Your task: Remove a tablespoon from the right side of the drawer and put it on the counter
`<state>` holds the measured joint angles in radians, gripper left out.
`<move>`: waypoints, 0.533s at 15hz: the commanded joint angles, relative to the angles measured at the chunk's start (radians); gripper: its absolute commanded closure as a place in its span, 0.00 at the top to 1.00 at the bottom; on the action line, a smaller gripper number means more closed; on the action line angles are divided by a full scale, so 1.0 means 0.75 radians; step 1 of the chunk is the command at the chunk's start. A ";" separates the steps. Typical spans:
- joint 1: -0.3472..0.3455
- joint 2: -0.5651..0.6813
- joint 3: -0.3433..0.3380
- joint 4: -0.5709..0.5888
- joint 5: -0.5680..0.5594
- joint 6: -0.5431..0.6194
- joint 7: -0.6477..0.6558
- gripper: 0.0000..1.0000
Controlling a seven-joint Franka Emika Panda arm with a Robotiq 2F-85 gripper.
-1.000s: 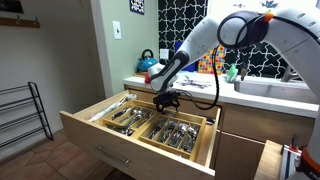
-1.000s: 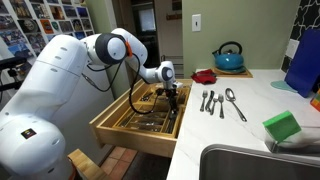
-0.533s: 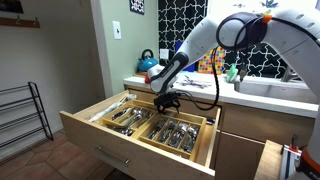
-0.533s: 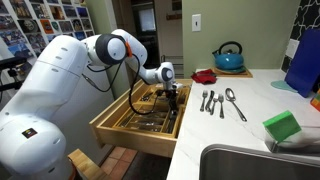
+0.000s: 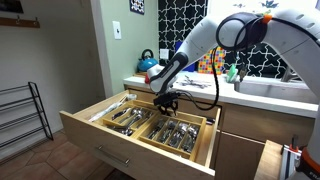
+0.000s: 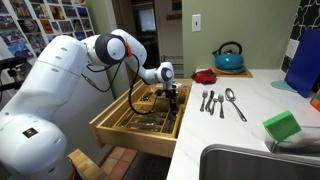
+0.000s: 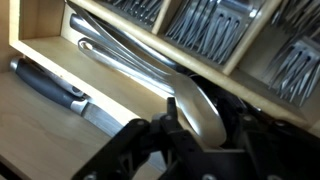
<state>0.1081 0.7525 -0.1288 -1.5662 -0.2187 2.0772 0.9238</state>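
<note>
Drawer point(image 5: 105, 140) open, tool point(image 5: 168, 99) low over the middle of its rear side, wrist view alone shows tablespoon point(image 7: 200, 112) between the fingers point(image 7: 140, 145), long axis diagonal, bowl nearest tool, whether clamped cannot be told.

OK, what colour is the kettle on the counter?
Blue, with a dark handle. The kettle shows best in an exterior view, standing on the counter.

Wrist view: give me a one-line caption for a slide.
Gripper low in the wooden drawer, straddling a spoon bowl, black-handled knife lying nearby.
</note>
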 commanded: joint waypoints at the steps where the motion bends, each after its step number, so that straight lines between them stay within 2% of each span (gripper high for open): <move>1: 0.022 0.012 -0.023 0.017 0.001 -0.028 -0.004 0.25; 3: 0.027 0.006 -0.024 0.016 0.000 -0.028 0.000 0.21; 4: 0.030 0.002 -0.025 0.013 -0.002 -0.027 0.001 0.25; 5: 0.032 0.000 -0.026 0.011 -0.002 -0.027 0.001 0.24; 8: 0.042 -0.019 -0.031 -0.009 -0.009 -0.025 0.006 0.30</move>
<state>0.1207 0.7520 -0.1358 -1.5599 -0.2196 2.0770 0.9239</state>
